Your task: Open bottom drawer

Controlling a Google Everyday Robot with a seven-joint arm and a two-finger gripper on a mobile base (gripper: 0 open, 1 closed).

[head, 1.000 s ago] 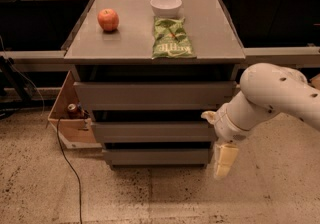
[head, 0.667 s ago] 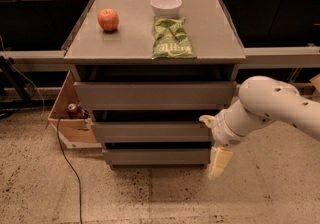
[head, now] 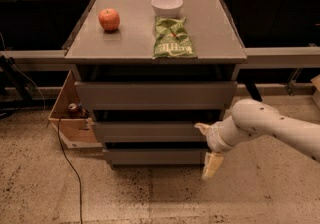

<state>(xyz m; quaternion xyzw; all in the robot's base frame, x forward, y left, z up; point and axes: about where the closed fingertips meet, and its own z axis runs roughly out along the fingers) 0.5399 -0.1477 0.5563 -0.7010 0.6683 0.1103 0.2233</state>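
readable text: none can be made out for certain.

bag [head: 173, 38], green, lying on the cabinet top [head: 125, 43]: one line of white block lettering across its lower half, too blurred to spell out. smaller marks above it on the same bag, also unreadable.

can [head: 74, 109], red, in the box [head: 70, 130] left of the cabinet: label not legible.

gripper [head: 207, 150]: low at the right end of the bottom drawer [head: 155, 156], in front of it; pale casing, no legible print on it.
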